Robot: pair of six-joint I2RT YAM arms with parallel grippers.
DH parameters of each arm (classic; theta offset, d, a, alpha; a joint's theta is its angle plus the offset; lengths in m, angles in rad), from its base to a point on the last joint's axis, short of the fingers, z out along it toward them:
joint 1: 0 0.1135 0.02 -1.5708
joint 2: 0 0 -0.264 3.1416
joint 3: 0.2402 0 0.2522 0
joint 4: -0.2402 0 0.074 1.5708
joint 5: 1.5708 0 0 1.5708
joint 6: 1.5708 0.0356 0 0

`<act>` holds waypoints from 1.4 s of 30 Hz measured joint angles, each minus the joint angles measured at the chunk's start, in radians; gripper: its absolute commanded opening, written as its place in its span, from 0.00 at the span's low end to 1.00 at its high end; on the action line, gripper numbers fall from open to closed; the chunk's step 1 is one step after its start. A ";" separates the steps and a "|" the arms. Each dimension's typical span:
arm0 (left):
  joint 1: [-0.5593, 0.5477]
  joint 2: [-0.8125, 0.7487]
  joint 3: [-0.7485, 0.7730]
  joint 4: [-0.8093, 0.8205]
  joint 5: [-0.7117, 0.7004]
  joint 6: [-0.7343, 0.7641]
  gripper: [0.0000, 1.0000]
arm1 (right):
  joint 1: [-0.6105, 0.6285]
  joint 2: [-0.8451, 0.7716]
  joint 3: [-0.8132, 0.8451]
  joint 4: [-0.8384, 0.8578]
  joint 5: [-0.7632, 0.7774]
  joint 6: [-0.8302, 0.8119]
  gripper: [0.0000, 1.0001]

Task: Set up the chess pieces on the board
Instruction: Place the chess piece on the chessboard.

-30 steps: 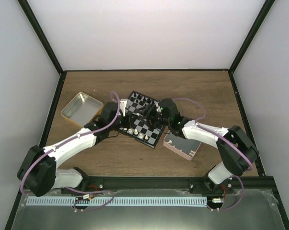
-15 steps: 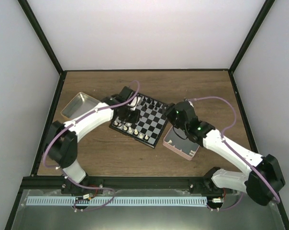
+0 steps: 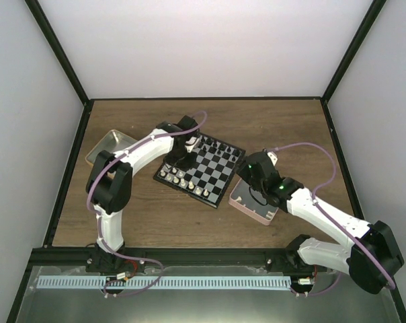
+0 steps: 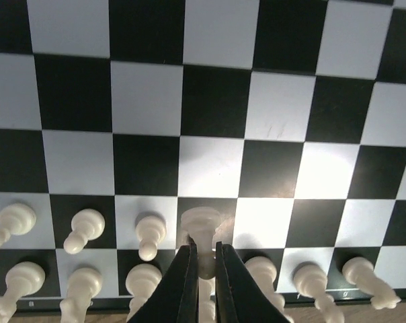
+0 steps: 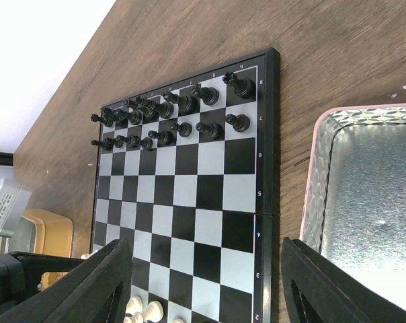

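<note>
Currently being catalogued, task item first.

Board (image 3: 213, 173): lying mid-table, one corner pointing toward 6 o'clock.

Chess pieces: black set (image 5: 168, 116) standing in two rows along the board's 1 o'clock edge; cream-white set (image 3: 183, 182) lining up along the 7 o'clock edge, several of them leaning in the left wrist view.

Left gripper (image 4: 203, 259): reaching in from 10 o'clock, jaws drawn almost together and pinching one cream-white piece (image 4: 201, 221) by its stem in the front white row.

Right gripper (image 3: 249, 171): hovering at the board's 4 o'clock side, jaws spread wide, gripping nothing.

Pink tray (image 3: 270, 215): sitting just beside the board at 4 o'clock, metal floor showing.

Yellow tin (image 3: 109, 145): resting at 9 o'clock, apart from the board.

Wooden table (image 3: 277, 124): carrying all of it.
</note>
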 measured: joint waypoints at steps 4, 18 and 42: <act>0.005 0.006 -0.001 -0.029 0.001 0.019 0.07 | 0.000 0.000 0.000 0.001 0.000 -0.008 0.63; 0.005 0.043 -0.015 -0.050 0.018 0.051 0.06 | 0.000 -0.023 -0.039 0.022 -0.001 -0.007 0.63; 0.005 0.064 -0.020 -0.051 0.045 0.069 0.18 | 0.000 -0.039 -0.043 0.025 -0.001 -0.007 0.63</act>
